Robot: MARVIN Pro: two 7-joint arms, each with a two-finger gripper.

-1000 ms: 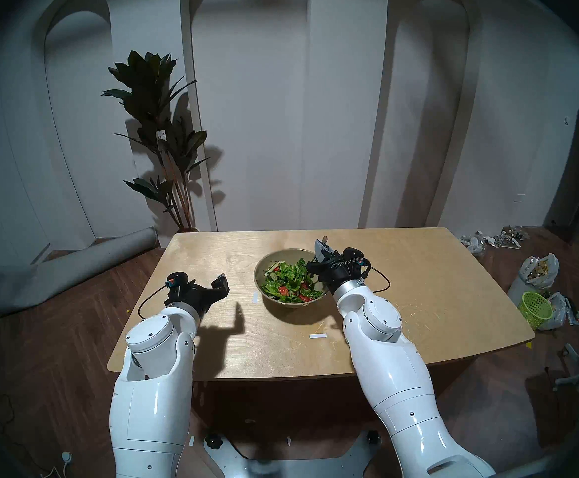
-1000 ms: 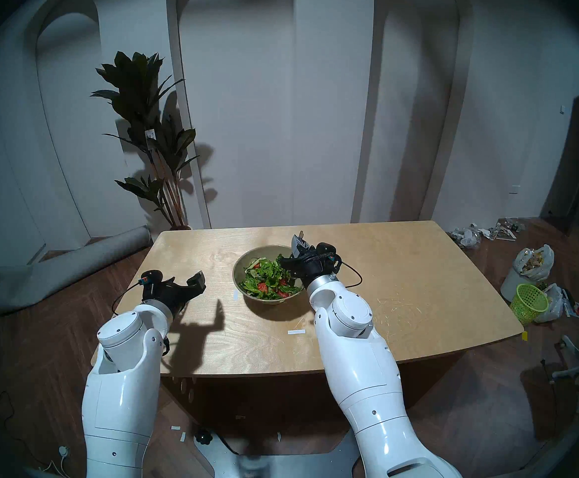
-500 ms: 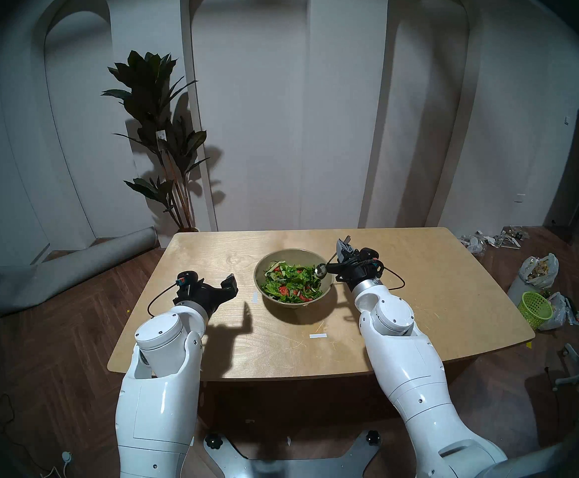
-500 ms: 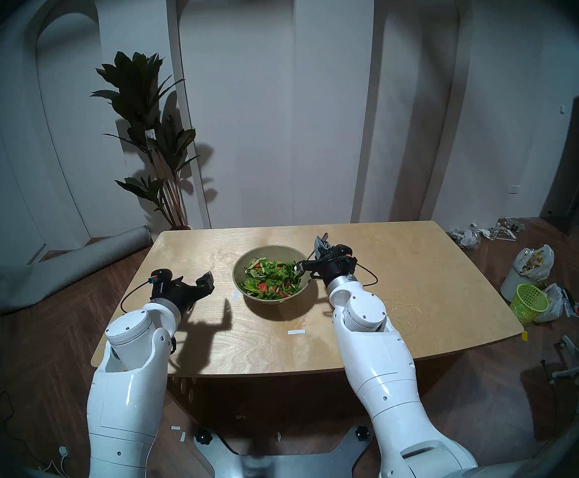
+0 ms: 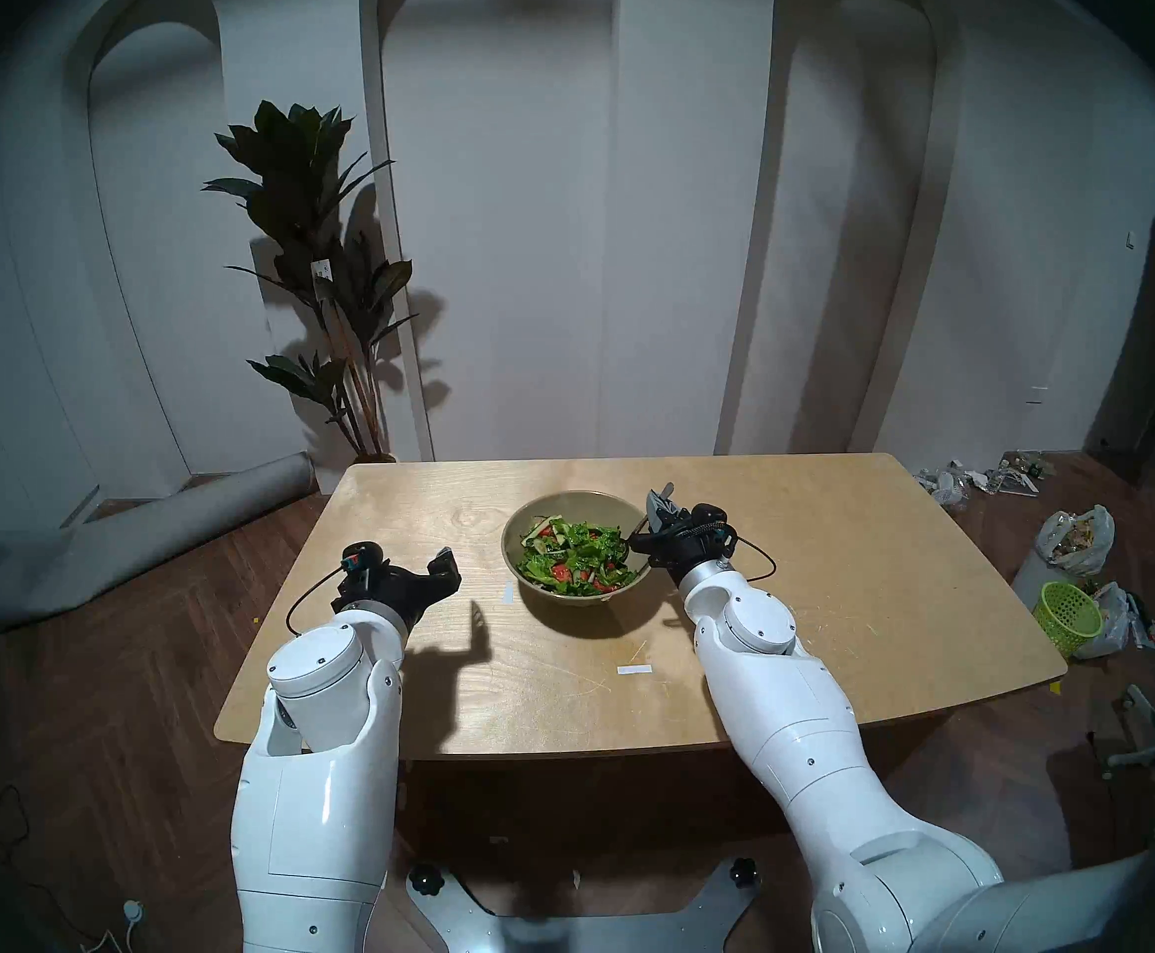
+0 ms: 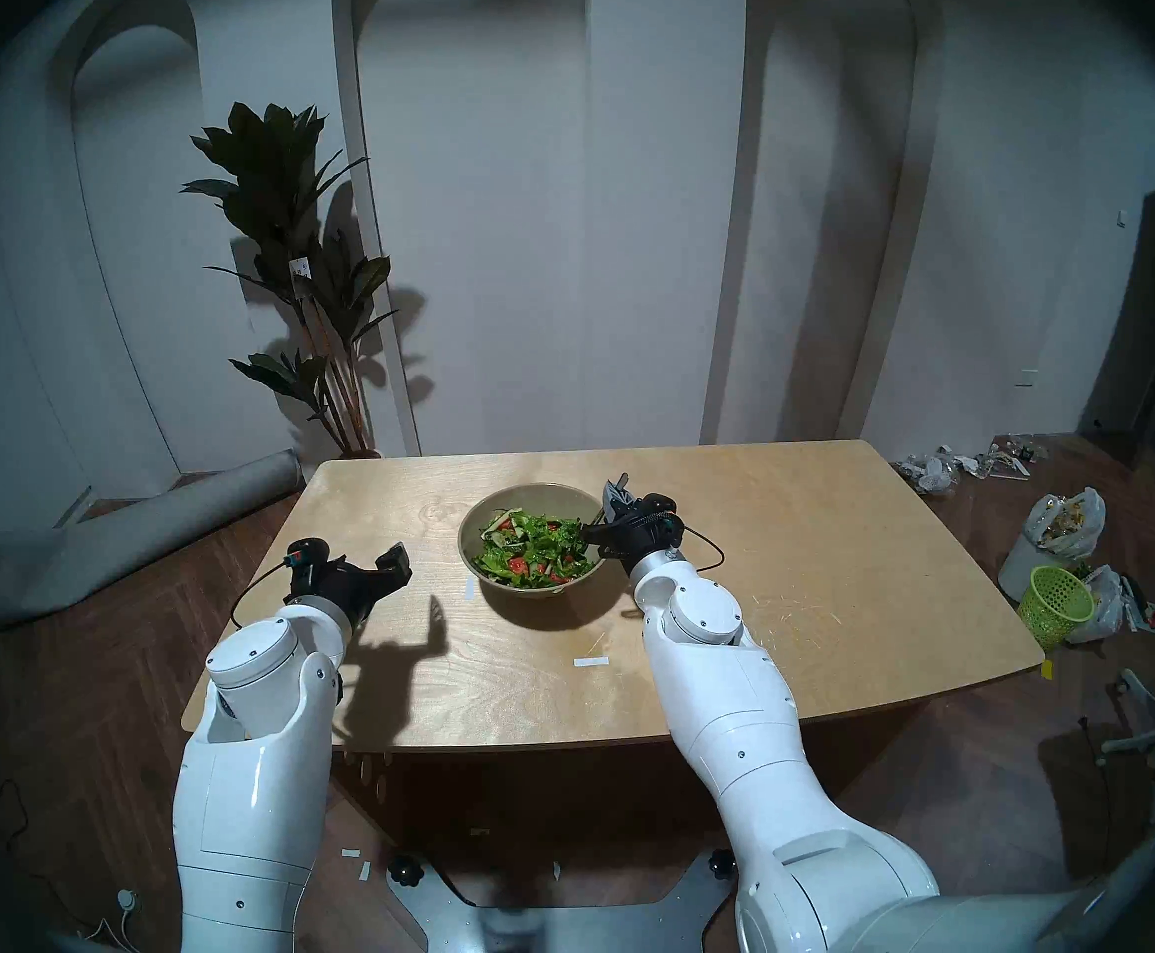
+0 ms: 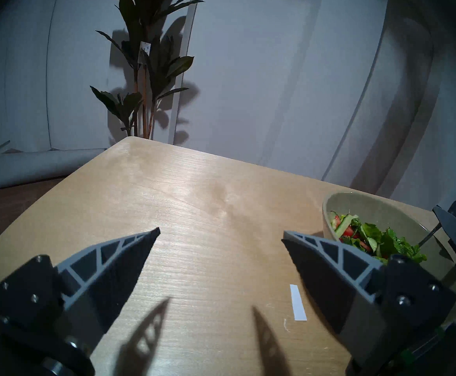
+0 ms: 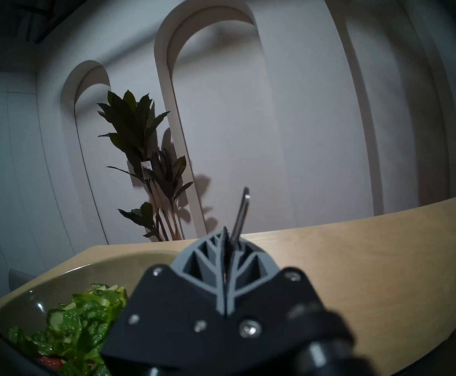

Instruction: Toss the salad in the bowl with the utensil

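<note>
Right claw [image 8: 225,248] clamps your spoon [image 8: 241,215] at the bowl's [image 5: 526,518] three o'clock to dig salad [image 5: 574,553]; left claw [image 7: 221,235] gapes idle.

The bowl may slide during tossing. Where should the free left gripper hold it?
Grip the bowl at its bare left rim, coming from the left: the left gripper stands open on that side, and the right gripper with the spoon occupies the right.

A round olive-beige glossy bowl [image 5: 574,511] holds bright green chopped lettuce salad [image 5: 578,559] flecked with red tomato. Beside the bowl, the light tan wooden table [image 5: 836,587] carries white tape strips [image 5: 633,670].
</note>
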